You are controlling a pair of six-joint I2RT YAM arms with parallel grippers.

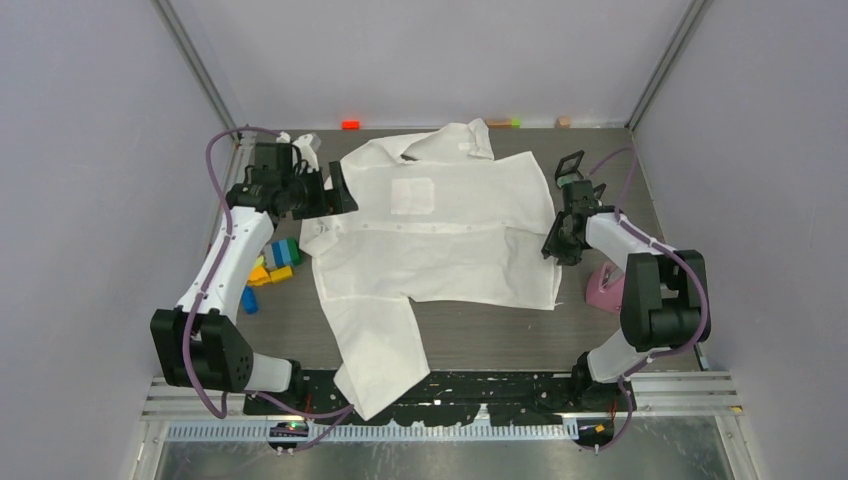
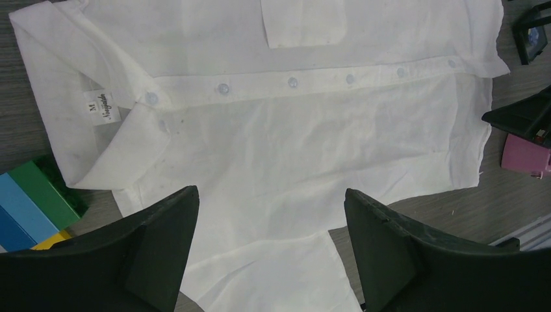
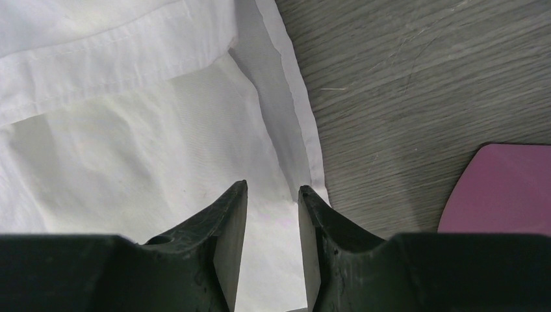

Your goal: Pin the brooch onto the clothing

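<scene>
The white shirt (image 1: pixel 440 240) lies spread flat on the table, collar at the left, chest pocket (image 1: pixel 412 195) up, one sleeve hanging over the front edge. My left gripper (image 1: pixel 345 192) hovers over the shirt's left edge, jaws wide open and empty; in the left wrist view (image 2: pixel 271 195) the buttons, collar label and pocket (image 2: pixel 304 23) show. My right gripper (image 1: pixel 553 250) is low over the shirt's right hem (image 3: pixel 299 110), jaws (image 3: pixel 273 187) a narrow gap apart with only fabric below. I cannot pick out a brooch for certain.
A pink box-like object (image 1: pixel 605 290) lies on the table right of the shirt, next to my right arm; it also shows in the right wrist view (image 3: pixel 503 188). Coloured blocks (image 1: pixel 272 262) lie left of the shirt. Small blocks (image 1: pixel 350 124) sit along the back wall.
</scene>
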